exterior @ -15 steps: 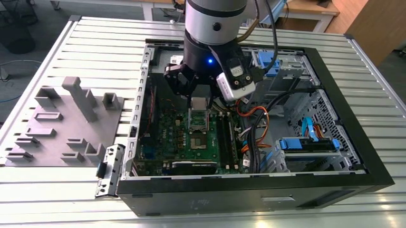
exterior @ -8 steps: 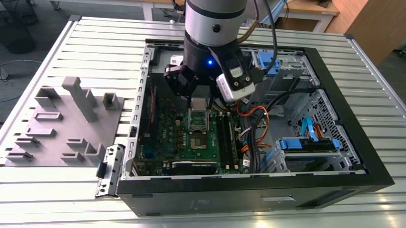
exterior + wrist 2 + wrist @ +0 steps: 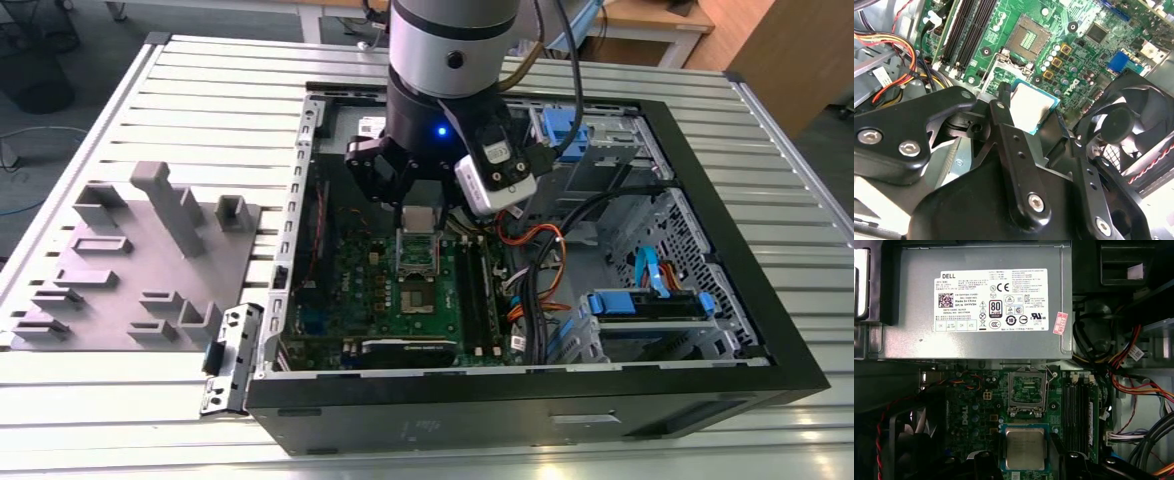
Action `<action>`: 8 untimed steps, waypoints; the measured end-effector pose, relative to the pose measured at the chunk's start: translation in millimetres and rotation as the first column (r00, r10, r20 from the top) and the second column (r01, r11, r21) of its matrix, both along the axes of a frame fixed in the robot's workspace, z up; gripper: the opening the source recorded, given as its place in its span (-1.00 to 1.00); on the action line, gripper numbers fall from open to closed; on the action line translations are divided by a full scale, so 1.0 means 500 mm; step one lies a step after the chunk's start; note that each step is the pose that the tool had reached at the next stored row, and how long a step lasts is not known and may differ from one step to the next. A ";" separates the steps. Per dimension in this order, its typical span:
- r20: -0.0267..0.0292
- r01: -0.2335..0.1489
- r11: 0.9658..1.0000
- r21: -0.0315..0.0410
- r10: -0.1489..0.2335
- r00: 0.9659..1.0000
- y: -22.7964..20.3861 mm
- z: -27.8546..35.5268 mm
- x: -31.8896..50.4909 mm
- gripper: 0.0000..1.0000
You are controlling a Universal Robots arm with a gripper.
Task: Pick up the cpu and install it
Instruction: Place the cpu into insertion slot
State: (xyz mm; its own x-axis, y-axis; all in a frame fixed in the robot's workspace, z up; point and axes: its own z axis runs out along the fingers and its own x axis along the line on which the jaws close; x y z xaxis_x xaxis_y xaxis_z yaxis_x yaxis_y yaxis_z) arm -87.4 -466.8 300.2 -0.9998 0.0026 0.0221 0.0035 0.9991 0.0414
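Gripper (image 3: 1025, 461) clamped on the cpu (image 3: 1025, 447) inside the case.
2 fingers (image 3: 985, 463) pinch opposite edges so it hangs flat, metal top up, near the open socket (image 3: 1027, 391), for level seating.

Small flat square cpu (image 3: 1025, 448), with a silvery-grey metal top and thin pale rim, is hanging metal face up, gripped at two opposite edges by the black claw (image 3: 1027, 461), near the open socket (image 3: 1027, 391).

Silvery-grey cpu (image 3: 1025, 448), teal-rimmed, against a green motherboard (image 3: 979, 410). Grey tray (image 3: 147, 250) at the exterior view's left; black case (image 3: 534, 410) with blue brackets (image 3: 647, 305).
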 end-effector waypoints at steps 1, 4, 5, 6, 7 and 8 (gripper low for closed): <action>0.001 0.000 1.000 0.000 0.000 1.000 0.0000 0.000 0.000 -0.06; 0.002 0.001 1.000 0.000 -0.001 1.000 0.0000 0.000 0.000 -0.06; 0.003 0.001 1.000 0.000 -0.001 1.000 0.0000 0.000 0.000 -0.06; 0.003 0.001 1.000 0.000 -0.001 1.000 0.0000 0.000 0.000 -0.06; 0.004 0.001 1.000 -0.001 -0.001 1.000 0.0000 0.000 0.000 -0.06; 0.004 0.001 1.000 -0.001 -0.001 1.000 0.0000 0.000 0.000 -0.06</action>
